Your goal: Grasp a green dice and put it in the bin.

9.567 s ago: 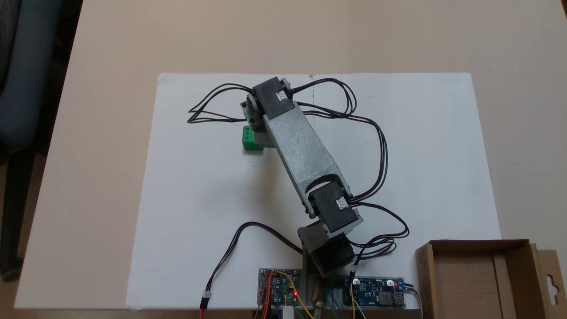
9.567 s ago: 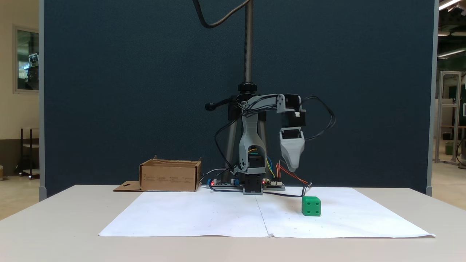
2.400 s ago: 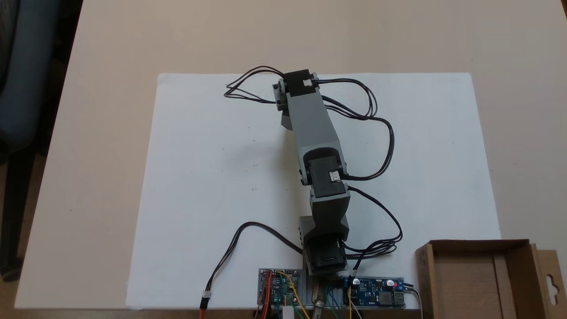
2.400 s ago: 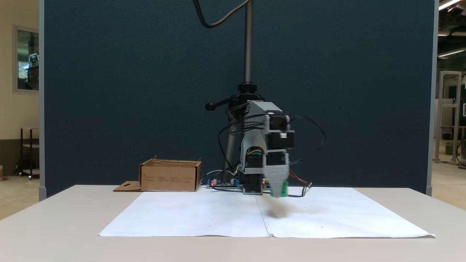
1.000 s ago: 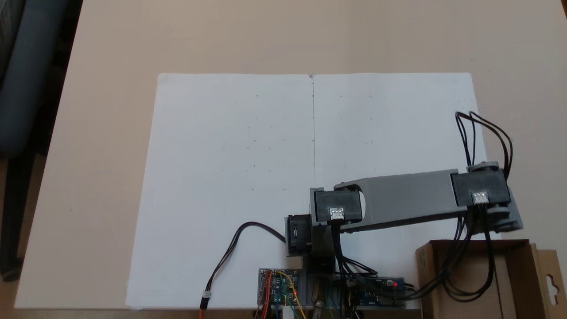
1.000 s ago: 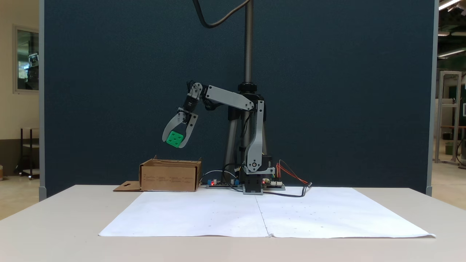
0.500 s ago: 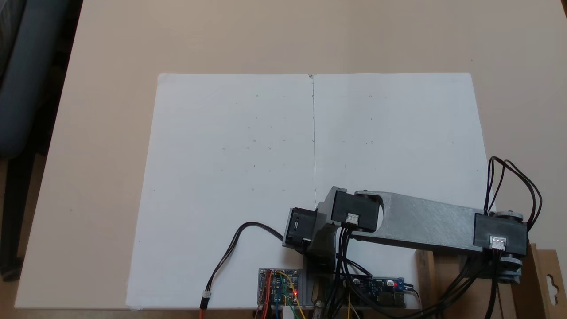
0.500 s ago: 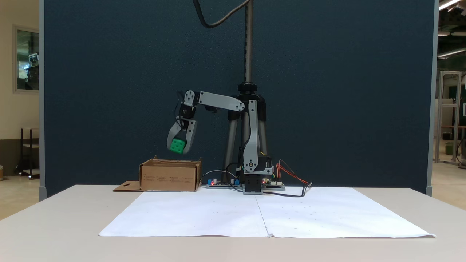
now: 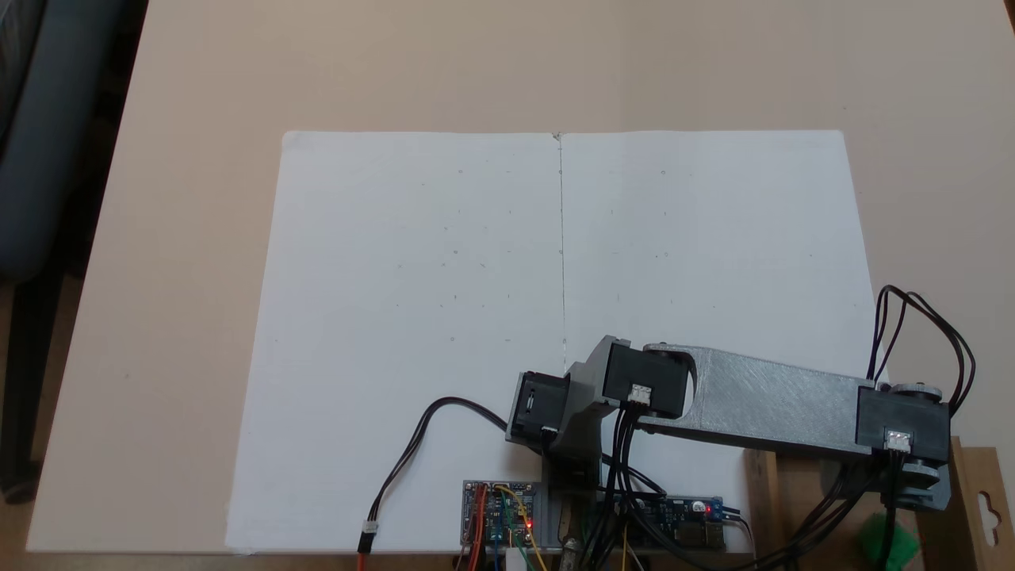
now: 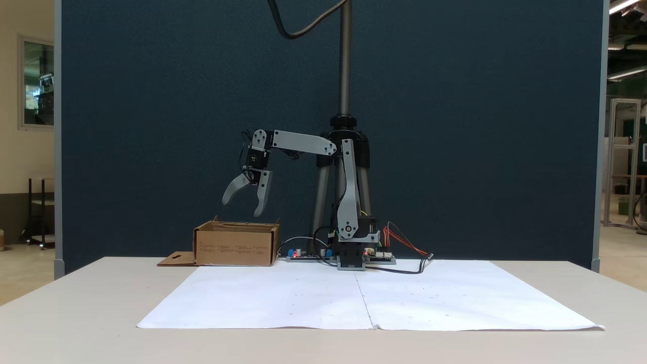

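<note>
Release over the box, hand spread and empty.
On the desk (image 10: 91,298), the arm (image 10: 349,197) reaches over the cardboard box (image 10: 236,244); the hand (image 10: 241,205) hangs above it, jaws apart, and the green dice (image 9: 884,539) blurs inside. Best to lift straight up, clear of the walls.

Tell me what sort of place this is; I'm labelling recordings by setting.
Probably a lab or office workspace: a dark partition panel behind the table, bare circuit boards by the arm's base, and a tripod.
</note>
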{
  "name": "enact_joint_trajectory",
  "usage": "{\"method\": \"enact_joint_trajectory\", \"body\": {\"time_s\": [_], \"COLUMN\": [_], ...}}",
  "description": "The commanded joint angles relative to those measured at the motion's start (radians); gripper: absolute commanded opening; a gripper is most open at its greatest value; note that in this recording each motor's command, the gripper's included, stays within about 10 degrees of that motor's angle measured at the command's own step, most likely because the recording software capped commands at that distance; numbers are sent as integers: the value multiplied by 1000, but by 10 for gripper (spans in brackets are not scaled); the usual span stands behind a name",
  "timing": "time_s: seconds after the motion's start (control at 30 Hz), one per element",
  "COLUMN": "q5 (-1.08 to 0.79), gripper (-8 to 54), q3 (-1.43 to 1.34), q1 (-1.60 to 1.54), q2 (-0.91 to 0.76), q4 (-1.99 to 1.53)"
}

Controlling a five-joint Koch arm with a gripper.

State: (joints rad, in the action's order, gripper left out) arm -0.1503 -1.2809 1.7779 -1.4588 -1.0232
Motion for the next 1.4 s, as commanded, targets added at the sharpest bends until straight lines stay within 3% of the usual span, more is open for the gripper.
{"method": "enact_joint_trajectory", "body": {"time_s": [0.0,0.33,0.8,1.03,1.37], "q5": [-75,296,293,284,244], "gripper": [439,428,448,439,439], "q3": [41,268,241,32,-508], "q1": [8,-256,-1124,-1413,-1608], "q2": [-12,-37,-189,-241,-376], "q4": [2,34,166,434,854]}}
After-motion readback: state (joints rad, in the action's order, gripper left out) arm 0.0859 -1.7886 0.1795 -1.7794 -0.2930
